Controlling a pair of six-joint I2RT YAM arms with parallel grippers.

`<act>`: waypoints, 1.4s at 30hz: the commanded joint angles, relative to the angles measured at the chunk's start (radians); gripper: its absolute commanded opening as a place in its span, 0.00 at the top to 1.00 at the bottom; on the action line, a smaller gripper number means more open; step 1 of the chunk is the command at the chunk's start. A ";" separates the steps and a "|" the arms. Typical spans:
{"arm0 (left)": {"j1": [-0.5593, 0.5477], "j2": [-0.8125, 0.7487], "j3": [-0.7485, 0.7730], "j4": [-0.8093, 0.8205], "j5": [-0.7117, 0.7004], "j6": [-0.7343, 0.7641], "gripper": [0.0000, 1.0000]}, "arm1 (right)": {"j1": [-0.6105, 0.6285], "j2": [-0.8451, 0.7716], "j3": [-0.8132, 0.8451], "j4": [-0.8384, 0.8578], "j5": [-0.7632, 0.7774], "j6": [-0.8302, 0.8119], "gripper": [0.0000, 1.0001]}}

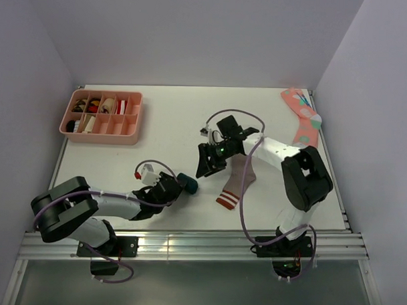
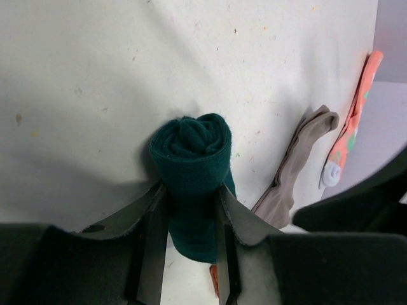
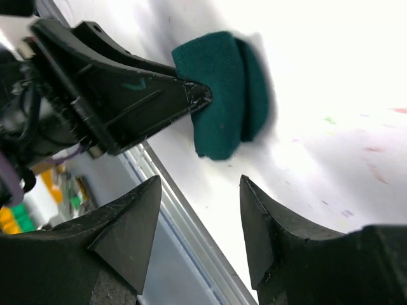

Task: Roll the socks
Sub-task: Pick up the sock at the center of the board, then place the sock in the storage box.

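Currently, left gripper point(image 2: 191, 197): clamping the rolled dark green sock point(image 2: 191, 149) between its jaws.
Right gripper point(image 3: 198, 216): hanging released, roll just beyond its tips.
Taupe sock point(image 1: 237, 184): lying flat beside right jaws.
Risk: loosening grip letting the roll unwind.

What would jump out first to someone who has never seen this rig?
A tightly rolled dark green sock, clamped in the left arm's jaws near the front edge of the table, draws the eye first. The right arm's jaws stand open facing it, next to a flat taupe sock with a red-and-white striped cuff. A coral-pink spotted sock lies at the far right corner, a pink compartment tray at the far left.
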 commanded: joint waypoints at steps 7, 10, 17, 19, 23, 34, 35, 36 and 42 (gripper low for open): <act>0.098 -0.075 0.064 -0.061 0.130 0.260 1.00 | -0.113 -0.160 0.087 -0.088 0.069 -0.134 0.40; 0.126 -0.136 0.088 -0.103 0.168 0.332 1.00 | -0.157 -0.194 0.122 -0.129 0.064 -0.178 0.39; 0.302 -0.268 0.187 -0.219 0.334 0.571 1.00 | -0.251 -0.222 0.125 -0.169 0.038 -0.264 0.39; 0.350 -0.288 0.227 -0.251 0.375 0.615 1.00 | -0.265 -0.214 0.128 -0.177 0.017 -0.280 0.39; 0.512 -0.328 0.331 -0.334 0.507 0.766 1.00 | -0.294 -0.223 0.128 -0.175 0.020 -0.294 0.39; 1.014 -0.172 0.652 -0.387 1.007 1.047 1.00 | -0.331 -0.249 0.176 -0.212 0.052 -0.375 0.39; 1.092 -0.119 0.670 -0.370 1.056 1.071 1.00 | -0.334 -0.251 0.170 -0.212 0.060 -0.381 0.39; 1.123 -0.092 0.713 -0.370 1.110 1.082 1.00 | -0.334 -0.254 0.165 -0.211 0.069 -0.390 0.39; 1.218 0.164 0.898 -0.427 1.355 1.183 1.00 | -0.336 -0.240 0.151 -0.223 0.077 -0.418 0.39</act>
